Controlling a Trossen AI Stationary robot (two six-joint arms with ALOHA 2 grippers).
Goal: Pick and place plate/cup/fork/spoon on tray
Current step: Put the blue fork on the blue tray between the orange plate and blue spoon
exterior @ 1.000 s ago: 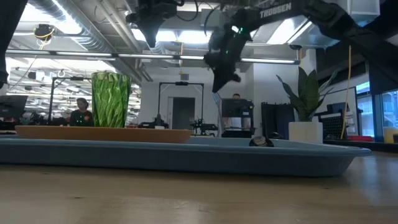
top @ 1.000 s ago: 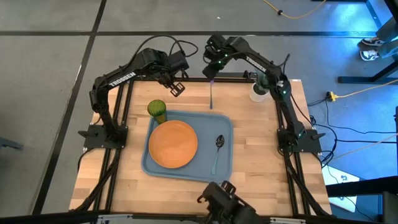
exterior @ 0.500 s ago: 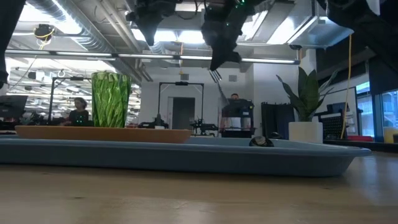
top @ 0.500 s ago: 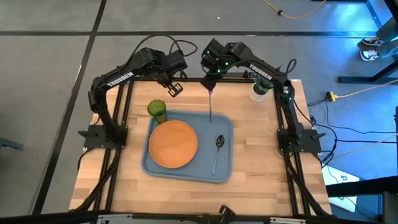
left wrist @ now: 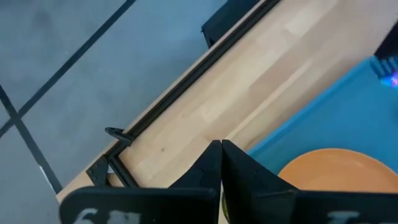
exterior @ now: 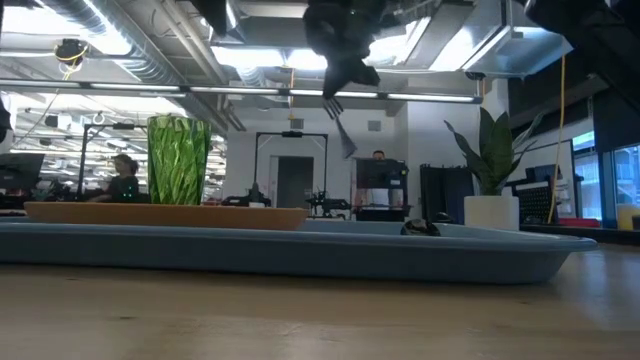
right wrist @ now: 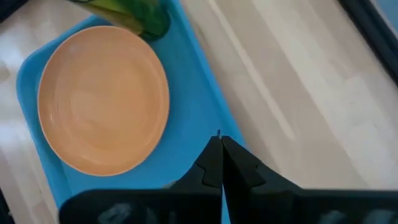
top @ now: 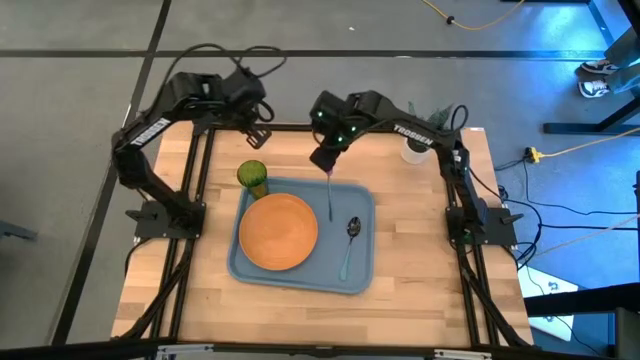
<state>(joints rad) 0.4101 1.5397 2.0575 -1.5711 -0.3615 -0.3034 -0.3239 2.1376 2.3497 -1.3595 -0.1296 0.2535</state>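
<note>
Your right gripper [top: 328, 163] has carried the fork [top: 331, 195] in from the far edge of the table over the last second; a moment ago it hung beyond the tray [top: 361, 276], and now it sits above the tray's far rim with the fork dangling over the blue floor, between the plate [top: 279, 231] and the spoon [top: 349, 243]; that puts you at the last placement, by my reading, since the plate and spoon already lie in the tray and the cup [top: 252, 177] stands at its far-left corner, though you cannot tell from above whether it is inside the rim or just beside it. The right fingers are clamped tight on the fork's tined end; in the low view the fork [exterior: 338, 118] hangs slanted and well clear of the tray, so it is not yet down. Your left gripper [top: 257, 110] has pulled up and back a little over the far-left part of the table; its fingers are pressed together on nothing.
</note>
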